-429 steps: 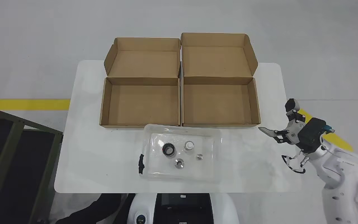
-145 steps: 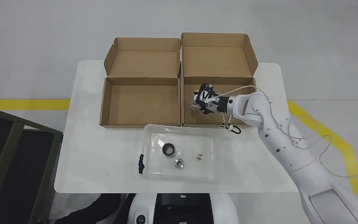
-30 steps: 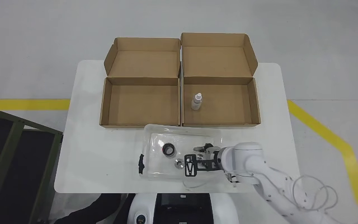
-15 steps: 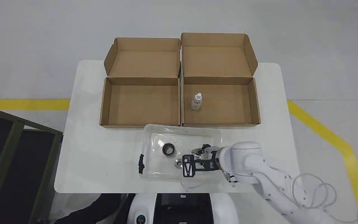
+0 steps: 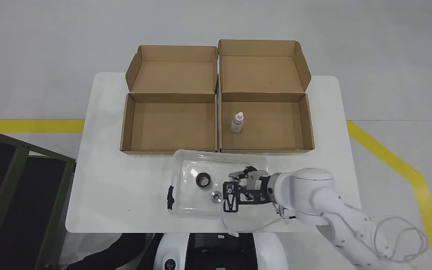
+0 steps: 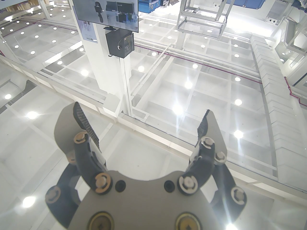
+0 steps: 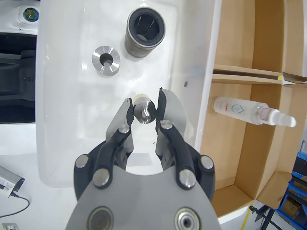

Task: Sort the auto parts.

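While the right gripper [image 7: 144,108] is inside the clear tray [image 7: 62,144], its fingers are closed on a small metal pin [image 7: 143,116] (one pad on each side of it). Beyond the fingertips, a steel ring [image 7: 105,60] and a dark sleeve [image 7: 144,35] lie apart from them. The left gripper [image 6: 142,112] points at the ceiling, with its fingers spread wide and holding nothing.

Grey floor [image 5: 67,40], yellow line [image 5: 40,125], white table [image 5: 108,196].

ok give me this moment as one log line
right gripper: shut on small metal plug in plastic tray | left gripper: open, aimed at ceiling | also in tray: ring, sleeve | right box: bottle
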### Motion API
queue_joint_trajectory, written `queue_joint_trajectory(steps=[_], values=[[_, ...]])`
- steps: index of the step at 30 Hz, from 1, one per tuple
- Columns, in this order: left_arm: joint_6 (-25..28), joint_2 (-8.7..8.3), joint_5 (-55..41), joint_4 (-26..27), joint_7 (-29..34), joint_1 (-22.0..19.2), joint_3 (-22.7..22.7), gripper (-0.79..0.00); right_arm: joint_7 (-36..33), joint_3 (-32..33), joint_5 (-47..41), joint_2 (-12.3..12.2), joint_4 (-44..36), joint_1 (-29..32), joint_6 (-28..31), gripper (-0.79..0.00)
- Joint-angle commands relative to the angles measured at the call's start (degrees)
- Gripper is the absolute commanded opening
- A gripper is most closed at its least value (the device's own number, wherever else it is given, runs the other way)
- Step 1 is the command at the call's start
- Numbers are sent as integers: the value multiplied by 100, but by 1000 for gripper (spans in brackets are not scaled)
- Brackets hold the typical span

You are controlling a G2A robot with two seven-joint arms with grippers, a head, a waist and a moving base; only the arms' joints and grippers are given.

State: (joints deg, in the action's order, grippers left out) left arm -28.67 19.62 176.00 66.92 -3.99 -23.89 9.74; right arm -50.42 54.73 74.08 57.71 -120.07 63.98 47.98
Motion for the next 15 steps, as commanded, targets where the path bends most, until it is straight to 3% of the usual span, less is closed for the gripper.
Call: queue_joint_trajectory(steps=[1, 15], values=[[0, 0, 0, 0, 0, 0, 0, 0, 318, 69, 57, -7, -3, -1, 1, -785], [0, 0, 0, 0, 0, 0, 0, 0, 2661, 593, -462, -2, 428, -153, 113, -785]])
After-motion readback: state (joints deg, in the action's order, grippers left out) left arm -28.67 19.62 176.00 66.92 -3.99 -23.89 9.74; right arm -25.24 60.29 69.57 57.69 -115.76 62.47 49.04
